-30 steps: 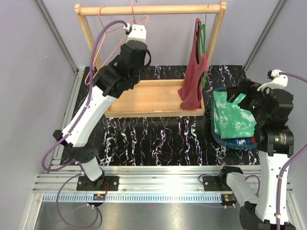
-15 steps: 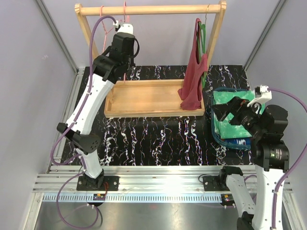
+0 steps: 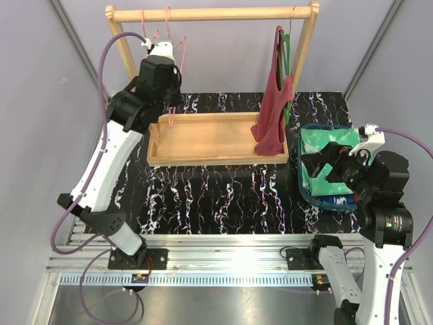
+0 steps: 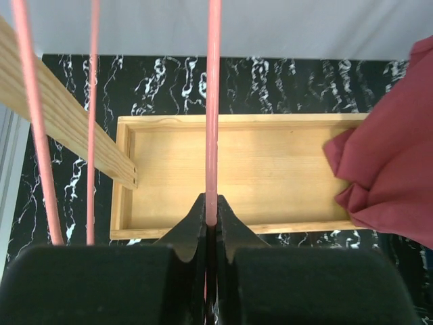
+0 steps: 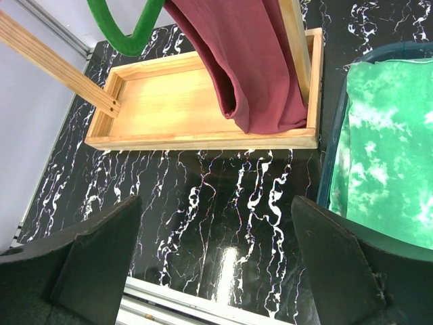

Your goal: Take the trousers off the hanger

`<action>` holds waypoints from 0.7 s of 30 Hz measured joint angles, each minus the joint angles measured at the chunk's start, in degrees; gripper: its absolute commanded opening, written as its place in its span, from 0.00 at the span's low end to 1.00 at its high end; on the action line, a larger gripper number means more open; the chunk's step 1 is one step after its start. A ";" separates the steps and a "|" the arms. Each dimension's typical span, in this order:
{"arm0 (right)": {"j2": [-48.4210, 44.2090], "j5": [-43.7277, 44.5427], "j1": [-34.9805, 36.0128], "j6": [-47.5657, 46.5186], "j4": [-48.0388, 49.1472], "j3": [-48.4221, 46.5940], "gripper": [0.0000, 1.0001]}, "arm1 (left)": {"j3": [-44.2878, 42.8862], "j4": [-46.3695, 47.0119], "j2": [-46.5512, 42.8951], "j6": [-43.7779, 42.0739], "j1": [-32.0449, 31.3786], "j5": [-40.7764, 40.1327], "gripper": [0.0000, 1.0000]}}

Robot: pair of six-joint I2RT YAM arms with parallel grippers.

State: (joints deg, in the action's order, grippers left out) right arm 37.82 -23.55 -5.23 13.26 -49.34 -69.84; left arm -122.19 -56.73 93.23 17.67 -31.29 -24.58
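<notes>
- Left arm (image 3: 109, 157): long white shell links joined by bulky black joints.
- Right arm (image 3: 379, 288): a white link under black rounded housings.
- Purple cable (image 3: 101, 71): one runs along each arm, from base to wrist.
- Wrist cameras (image 3: 161, 49): small white blocks.
- Base plates (image 3: 139, 258): black, bolted to the silver rail at the desk's near edge.
- Left pincer (image 4: 211, 210): matte black fingers tapering to thin wedges.
- Right pincer (image 5: 216, 254): broad, matte black fingers.

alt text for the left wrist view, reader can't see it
The left gripper has its jaws shut on a thin pink hanger wire running up the frame. Beyond lies a wooden tray on a black marbled table, with two more pink wires at left and maroon trousers at right.
</notes>
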 measured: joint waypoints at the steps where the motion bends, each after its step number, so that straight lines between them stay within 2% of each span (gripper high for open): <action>1: 0.00 0.00 0.00 -0.02 -0.11 0.00 0.99 | 0.09 -0.09 -1.01 0.02 -0.09 0.20 0.00; 6: 0.00 -0.02 0.00 -0.09 -0.28 -0.02 0.99 | 0.44 0.09 -2.75 0.17 -0.26 0.74 0.00; 12: 0.00 -0.02 0.00 -0.11 -0.31 -0.02 1.00 | 8.46 7.13 -4.90 0.22 -0.26 2.10 0.00; 21: -0.17 -0.07 0.00 -0.15 -0.28 -0.04 0.99 | 7.15 5.60 -4.70 0.20 -0.44 2.32 0.00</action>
State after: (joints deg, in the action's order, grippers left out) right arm 37.65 -23.62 -5.23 13.10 -49.63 -69.89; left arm -115.04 -51.13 88.53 17.87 -31.73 -22.26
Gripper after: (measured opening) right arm 0.993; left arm 0.026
